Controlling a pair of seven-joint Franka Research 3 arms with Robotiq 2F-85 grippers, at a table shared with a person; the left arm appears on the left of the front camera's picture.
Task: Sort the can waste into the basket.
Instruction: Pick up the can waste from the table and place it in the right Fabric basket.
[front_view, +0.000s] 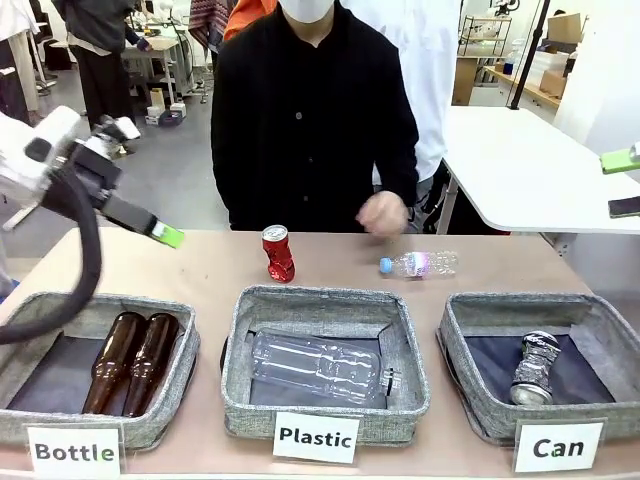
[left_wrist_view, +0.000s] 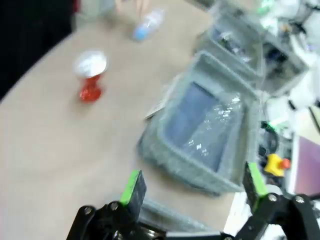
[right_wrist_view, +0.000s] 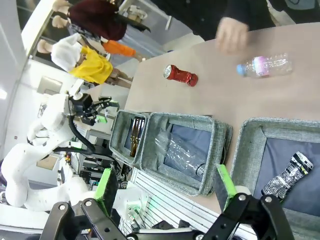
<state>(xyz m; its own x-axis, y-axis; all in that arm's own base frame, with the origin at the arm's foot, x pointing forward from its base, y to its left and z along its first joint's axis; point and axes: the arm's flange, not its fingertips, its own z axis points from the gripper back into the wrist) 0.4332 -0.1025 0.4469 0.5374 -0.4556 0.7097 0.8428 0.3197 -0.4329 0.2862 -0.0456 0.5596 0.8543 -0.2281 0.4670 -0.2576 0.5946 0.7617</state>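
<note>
The white left arm reaches in from the left edge and hangs in the air over the near-left part of the tan worktop (front_view: 200, 272). Its left end effector (front_view: 166, 235) slants downward toward the middle, and its green-padded fingers (left_wrist_view: 132, 186) are spread wide with nothing between them. The right end effector (right_wrist_view: 165, 186) looks down over the row of baskets from a height, its jaws also parted and empty.

The crushed red metal can with a silver top (front_view: 277, 253) stands upright on the bare worktop, behind the middle basket and apart from both arms. The crushed silver-grey can (front_view: 535, 367) lies inside the rectangular grey fabric basket with the white "Can" card (front_view: 480, 415), on its dark lining.

Across the worktop, a person's hand (front_view: 383, 213) is blurred just above the far edge, near a small clear plastic bottle with a blue cap (front_view: 418, 264) lying on its side.
</note>
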